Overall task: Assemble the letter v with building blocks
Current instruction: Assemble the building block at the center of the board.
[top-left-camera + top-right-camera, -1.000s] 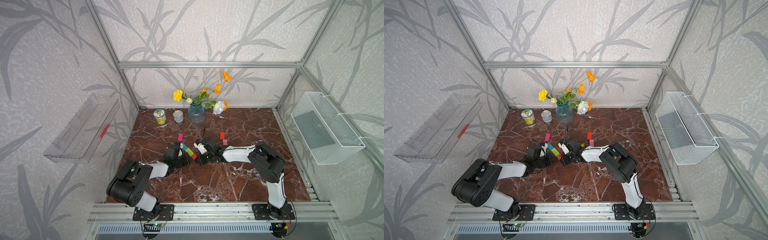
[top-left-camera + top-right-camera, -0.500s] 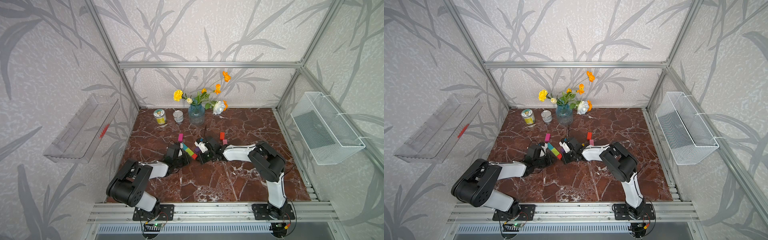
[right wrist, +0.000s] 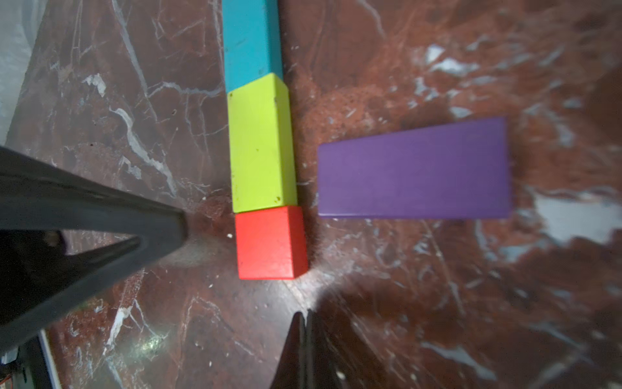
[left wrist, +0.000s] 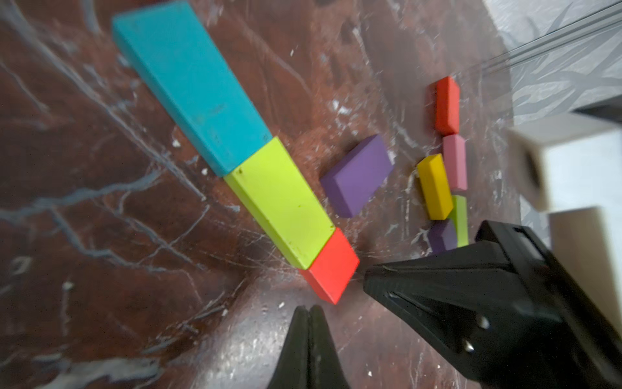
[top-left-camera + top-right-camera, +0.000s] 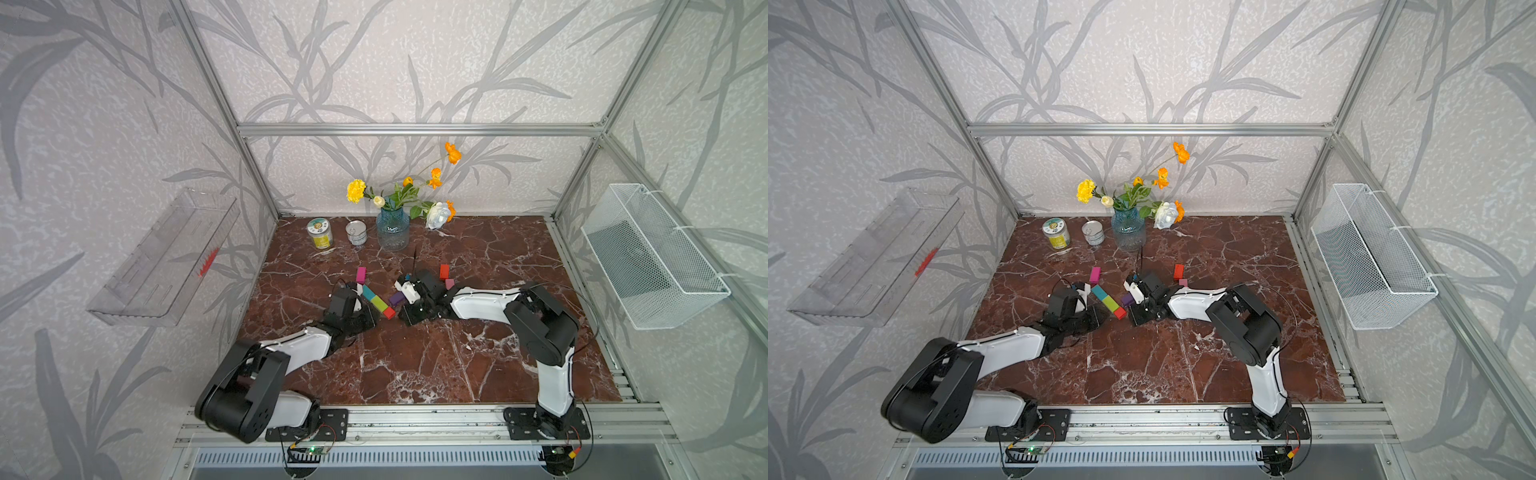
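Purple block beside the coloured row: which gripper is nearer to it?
Right. The right gripper is at the red cube end of the row, on the purple block's side. The left gripper is across the row from the block.

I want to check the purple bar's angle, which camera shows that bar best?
The right wrist view: the purple bar lies large, whole and unobstructed. The left wrist view shows the bar smaller, at a slant. In both top views it is only a small patch.
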`<move>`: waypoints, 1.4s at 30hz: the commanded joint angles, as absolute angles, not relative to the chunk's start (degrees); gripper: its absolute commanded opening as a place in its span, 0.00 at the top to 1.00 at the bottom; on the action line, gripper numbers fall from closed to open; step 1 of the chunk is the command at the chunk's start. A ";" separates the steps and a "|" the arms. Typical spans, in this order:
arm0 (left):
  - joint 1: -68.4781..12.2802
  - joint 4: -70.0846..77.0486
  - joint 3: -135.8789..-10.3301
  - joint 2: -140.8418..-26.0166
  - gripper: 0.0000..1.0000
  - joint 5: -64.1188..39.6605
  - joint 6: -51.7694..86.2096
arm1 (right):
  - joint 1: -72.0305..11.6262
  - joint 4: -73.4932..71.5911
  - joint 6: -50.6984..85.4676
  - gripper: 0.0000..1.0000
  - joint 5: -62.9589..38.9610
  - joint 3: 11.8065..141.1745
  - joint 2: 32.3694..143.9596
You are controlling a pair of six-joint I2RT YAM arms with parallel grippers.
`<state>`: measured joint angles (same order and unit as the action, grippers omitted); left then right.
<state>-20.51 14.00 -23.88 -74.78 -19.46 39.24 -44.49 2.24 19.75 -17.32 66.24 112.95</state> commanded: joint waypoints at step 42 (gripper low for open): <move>-21.09 -23.93 -75.20 -110.50 1.00 -19.60 16.83 | -41.22 -10.21 29.87 1.00 -11.85 58.35 111.98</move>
